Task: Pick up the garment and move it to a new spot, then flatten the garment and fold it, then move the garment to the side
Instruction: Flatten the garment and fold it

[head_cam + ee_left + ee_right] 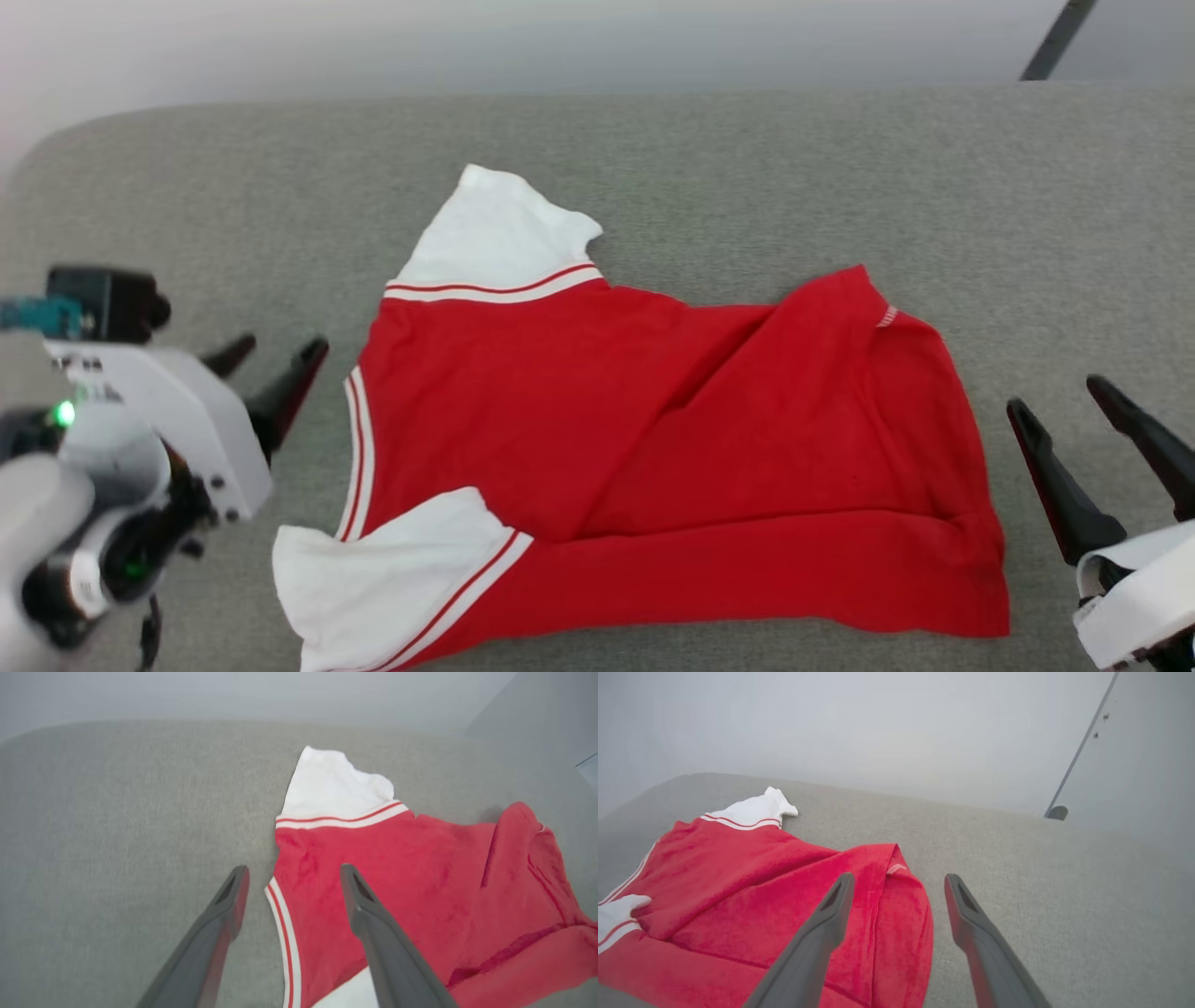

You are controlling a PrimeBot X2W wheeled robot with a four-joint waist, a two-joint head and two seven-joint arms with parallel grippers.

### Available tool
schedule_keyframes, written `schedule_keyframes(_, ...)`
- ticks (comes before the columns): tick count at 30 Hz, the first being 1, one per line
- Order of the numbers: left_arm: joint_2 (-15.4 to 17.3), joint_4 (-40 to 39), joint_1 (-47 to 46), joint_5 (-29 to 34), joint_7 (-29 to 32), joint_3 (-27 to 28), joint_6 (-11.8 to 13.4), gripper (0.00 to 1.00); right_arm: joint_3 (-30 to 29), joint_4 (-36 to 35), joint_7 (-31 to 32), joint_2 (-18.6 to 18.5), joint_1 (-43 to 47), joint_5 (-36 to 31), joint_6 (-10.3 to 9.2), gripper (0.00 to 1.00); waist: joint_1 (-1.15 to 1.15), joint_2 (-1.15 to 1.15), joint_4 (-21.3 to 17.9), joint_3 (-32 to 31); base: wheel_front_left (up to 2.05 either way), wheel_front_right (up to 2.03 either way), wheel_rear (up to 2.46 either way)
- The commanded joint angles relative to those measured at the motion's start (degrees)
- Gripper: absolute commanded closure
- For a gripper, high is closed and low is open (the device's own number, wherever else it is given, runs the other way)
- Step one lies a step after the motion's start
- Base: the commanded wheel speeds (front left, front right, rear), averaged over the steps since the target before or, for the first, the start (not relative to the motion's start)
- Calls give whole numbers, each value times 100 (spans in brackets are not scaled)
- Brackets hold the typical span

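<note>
The garment (653, 448) lies spread on the grey surface, red with two white sleeves, one at the far side and one at the near left, and its near edge folded over in a long band. My left gripper (275, 359) stands open just left of the striped collar edge, holding nothing. In the left wrist view the garment (420, 891) lies under and right of the left gripper (294, 875). My right gripper (1060, 397) stands open just right of the garment's right edge. The right wrist view shows the garment (752, 896) left of the right gripper (899, 882), its hem below the gap.
The grey fabric surface (747, 159) runs wide around the garment, with a rounded far-left corner. A pale wall rises behind it. A dark slanted bar (1055, 42) stands at the far right beyond the surface edge.
</note>
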Motion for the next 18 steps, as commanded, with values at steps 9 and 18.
schedule_keyframes(9, -537, 1113, -1175, 554, 153, 48, -656, 0, 426, 317, -1641, 105, -410, -509, -5, 0, 0, 0, -537, 347, 0, 0, 0)
schedule_keyframes(18, -873, 2256, -1999, 736, 577, -54, -1217, 0, 647, 545, -2093, 226, -603, -505, -5, 0, 0, 0, -883, 773, 0, 0, 0)
